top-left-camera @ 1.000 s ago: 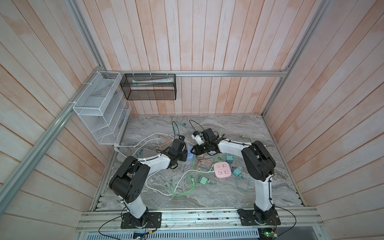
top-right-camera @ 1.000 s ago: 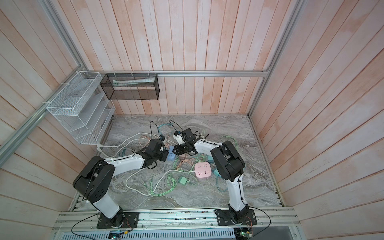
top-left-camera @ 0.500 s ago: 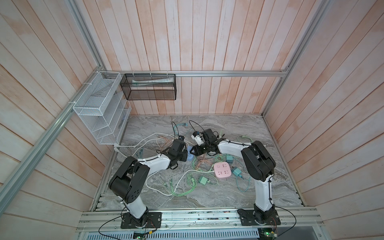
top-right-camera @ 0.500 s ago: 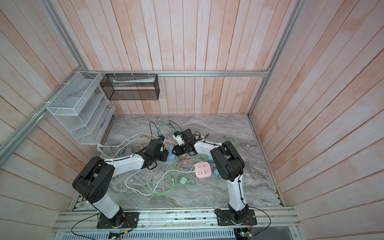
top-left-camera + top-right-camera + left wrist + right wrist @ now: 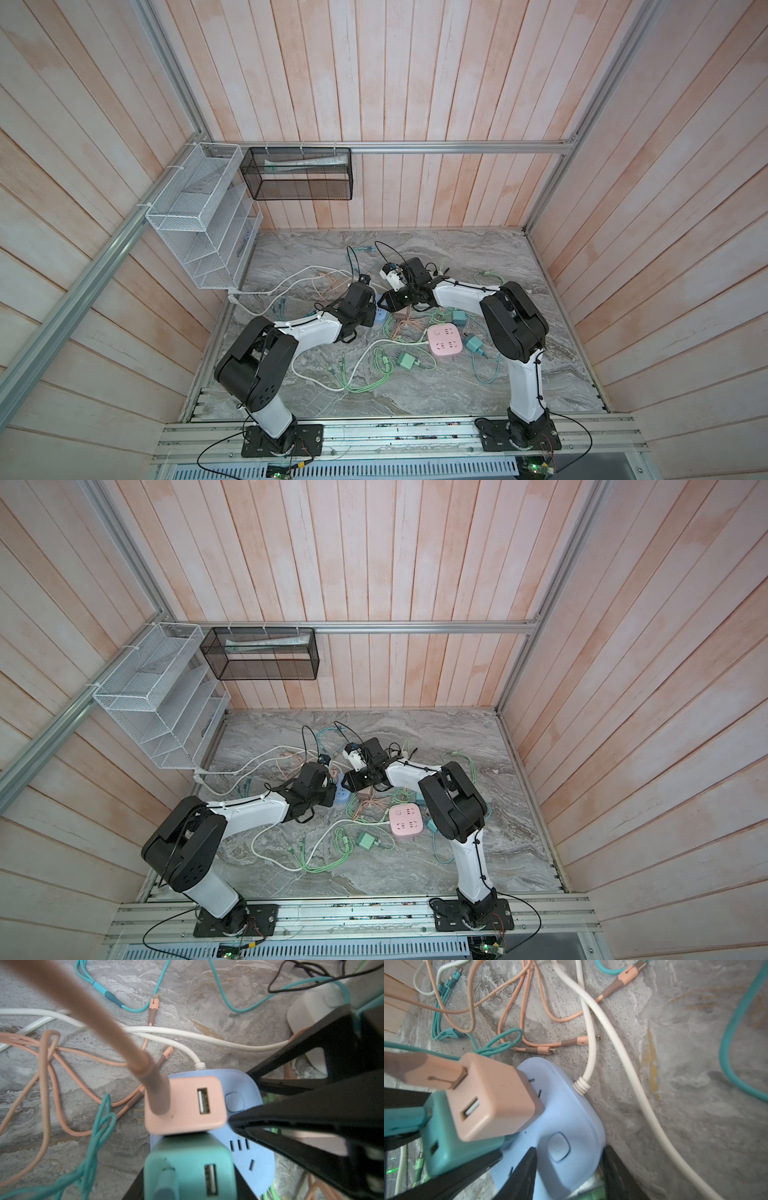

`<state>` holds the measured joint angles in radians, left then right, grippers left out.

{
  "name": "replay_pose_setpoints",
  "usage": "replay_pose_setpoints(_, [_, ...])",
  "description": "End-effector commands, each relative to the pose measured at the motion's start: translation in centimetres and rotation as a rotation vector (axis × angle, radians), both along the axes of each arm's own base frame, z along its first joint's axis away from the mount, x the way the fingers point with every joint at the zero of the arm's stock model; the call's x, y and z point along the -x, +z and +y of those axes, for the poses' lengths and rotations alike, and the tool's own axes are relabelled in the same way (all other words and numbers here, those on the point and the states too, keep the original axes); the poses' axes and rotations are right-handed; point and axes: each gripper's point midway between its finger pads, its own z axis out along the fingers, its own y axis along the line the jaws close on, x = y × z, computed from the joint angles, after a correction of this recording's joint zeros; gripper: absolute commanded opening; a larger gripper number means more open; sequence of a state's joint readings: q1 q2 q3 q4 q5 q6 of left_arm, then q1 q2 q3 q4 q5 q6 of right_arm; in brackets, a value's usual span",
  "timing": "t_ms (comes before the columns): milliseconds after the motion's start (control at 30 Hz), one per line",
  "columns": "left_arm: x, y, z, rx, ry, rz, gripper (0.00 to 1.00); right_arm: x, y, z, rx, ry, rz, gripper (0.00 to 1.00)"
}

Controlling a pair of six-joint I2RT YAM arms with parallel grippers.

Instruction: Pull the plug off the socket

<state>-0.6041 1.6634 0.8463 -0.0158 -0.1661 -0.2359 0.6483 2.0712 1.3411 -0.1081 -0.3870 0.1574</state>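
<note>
Wood plank walls [image 5: 415, 83], grey marble floor [image 5: 457, 253], white wire rack [image 5: 195, 224]

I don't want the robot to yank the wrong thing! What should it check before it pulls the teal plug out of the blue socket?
1. Left hand shut on the teal plug: ok.
2. Right hand steadying the blue socket: its fingers straddle the button end; firm hold cannot tell.
3. Teal plug standing upright on the socket: ok.
4. Room beside it: the pink plug crowds it and no gap shows between them: not ok.
5. Cords loose enough to follow: a teal cord loops among the peach cords: cannot tell.
</note>
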Motion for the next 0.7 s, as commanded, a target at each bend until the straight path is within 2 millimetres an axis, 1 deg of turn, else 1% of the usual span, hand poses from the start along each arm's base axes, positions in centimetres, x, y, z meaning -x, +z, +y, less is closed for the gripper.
replay_pose_setpoints(0, [-1.0,3.7,-2.8,0.069,-0.055,-0.096,0.28,2.8,-6.7,-4.1,0.225,-0.048,0.114,0.48])
replay_pose_setpoints(100, [-1.1,3.7,-2.3,0.084,-0.016,-0.088,0.28,3.2,-7.2,-4.3,0.233,-0.048,0.127,0.47])
replay_pose_setpoints(200, [-1.5,3.9,-1.4,0.172,0.026,-0.052,0.28,3.2,-7.3,-4.3,0.240,-0.050,0.123,0.47])
replay_pose_setpoints(267, [-1.6,4.1,-1.1,0.195,0.039,-0.058,0.28,3.1,-7.4,-4.3,0.247,-0.049,0.120,0.46])
replay_pose_setpoints(467, [-0.5,3.1,-2.0,0.095,-0.018,-0.039,0.28,3.1,-7.6,-4.3,0.252,-0.051,0.119,0.46])
replay_pose_setpoints(533, [-0.3,2.6,-2.0,0.065,-0.020,-0.034,0.28,3.0,-7.5,-4.3,0.253,-0.053,0.116,0.46])
replay_pose_setpoints(667, [0.2,2.7,-2.1,-0.013,-0.041,-0.069,0.27,2.9,-7.6,-4.4,0.261,-0.049,0.114,0.46])
